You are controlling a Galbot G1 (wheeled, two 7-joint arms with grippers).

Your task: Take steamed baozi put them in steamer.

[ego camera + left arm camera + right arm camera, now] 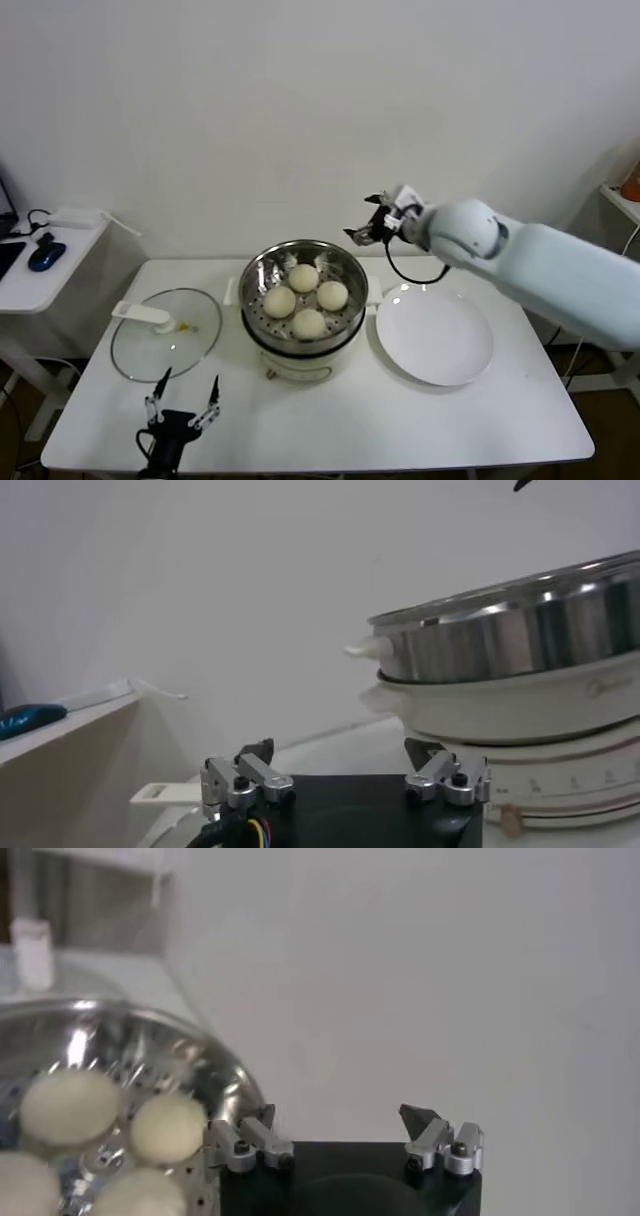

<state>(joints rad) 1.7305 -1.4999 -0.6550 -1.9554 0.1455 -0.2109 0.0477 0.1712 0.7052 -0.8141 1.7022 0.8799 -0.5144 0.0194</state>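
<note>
Four steamed buns [306, 297] sit together on the perforated tray inside the steamer [304, 309], a shiny steel pot on a cream-white base near the middle of the white table [500, 420]. In the head view they form a loose diamond: one toward the wall, one toward the robot, one on each side, close together and some touching.

The right gripper [369, 228] hangs in the air above and just beyond the steamer's right rim, near the wall, its fingers spread wide and holding nothing. Its wrist view [340, 1138] looks down past the open fingertips at the pot's rim and the buns [168, 1128] inside.

The left gripper [182, 398] is held in the air over the near edge of the table, in front of the glass lid [165, 335], with its fingers also apart and empty. From its wrist view [340, 770] the steamer's steel wall [520, 635] and cream base rise close ahead.

The glass lid lies flat on the table to the steamer's left, with its white handle pointing left. A bare white plate [435, 334] lies just right of the steamer. A side table [30, 275] with a blue mouse [46, 255] stands at the far left.

Faint marks show on the steamer's base in the left wrist view, but they are too small to read. No other writing can be made out.
</note>
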